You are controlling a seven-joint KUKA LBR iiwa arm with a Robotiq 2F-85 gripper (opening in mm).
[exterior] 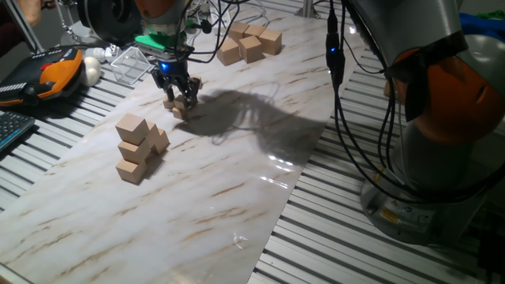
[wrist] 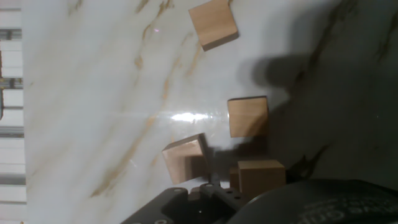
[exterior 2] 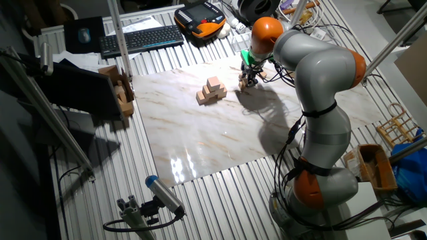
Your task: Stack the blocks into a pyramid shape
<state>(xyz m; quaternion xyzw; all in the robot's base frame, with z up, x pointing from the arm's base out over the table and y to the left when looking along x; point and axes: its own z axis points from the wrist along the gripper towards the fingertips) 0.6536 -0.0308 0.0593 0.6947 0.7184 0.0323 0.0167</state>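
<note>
Several tiny tan blocks lie at the far left of the marble board (exterior: 237, 181). The hand view shows one at the top (wrist: 213, 23), one in the middle (wrist: 247, 116), one lower left (wrist: 185, 158), and one against the dark hand body (wrist: 261, 177). My gripper (exterior: 178, 95) hangs over this cluster (exterior: 181, 109), fingers pointing down, with another block (exterior: 195, 82) just behind it. In the other fixed view the gripper (exterior 2: 248, 79) is at the board's far edge. The fingertips are hidden, so I cannot say whether a block sits between them.
A pile of medium tan cubes (exterior: 138, 146) stands in front of the gripper, to the left. Large tan cubes (exterior: 249, 41) sit at the board's far end. A clear plastic box (exterior: 130, 63) and an orange pendant (exterior: 59, 71) lie off the board's left edge.
</note>
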